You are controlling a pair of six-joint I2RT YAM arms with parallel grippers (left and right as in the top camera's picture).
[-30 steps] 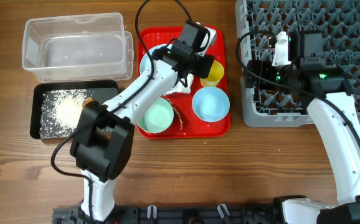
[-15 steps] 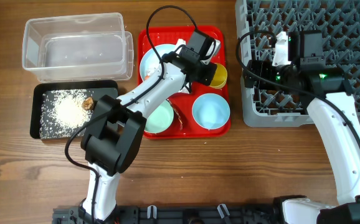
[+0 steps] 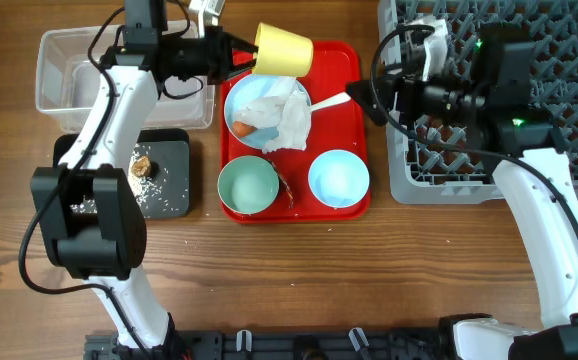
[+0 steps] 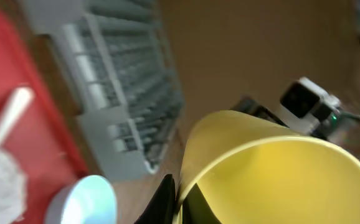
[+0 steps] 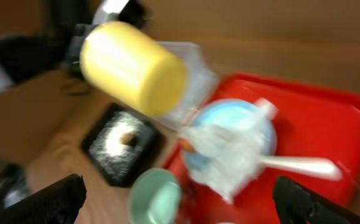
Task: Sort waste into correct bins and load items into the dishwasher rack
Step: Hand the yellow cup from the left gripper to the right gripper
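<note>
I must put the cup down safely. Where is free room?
Wide bare wood lies on the robot's side of the red tray and black tray; the tub is empty. The red tray is crowded: plate, mint bowl, blue bowl.

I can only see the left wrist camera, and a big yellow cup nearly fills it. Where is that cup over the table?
Observer: The left gripper holds the cup tipped on its side in the air. From overhead it overlaps the far edge of the red tray.
Operator: Is there anything on the other side of the arm that I miss?
Observer: A black tray with rice and a brown lump in it, next to a clear tub.
Operator: What is the other arm doing?
Observer: The right gripper is open and holds nothing. It hangs between the rack and the spoon.
</note>
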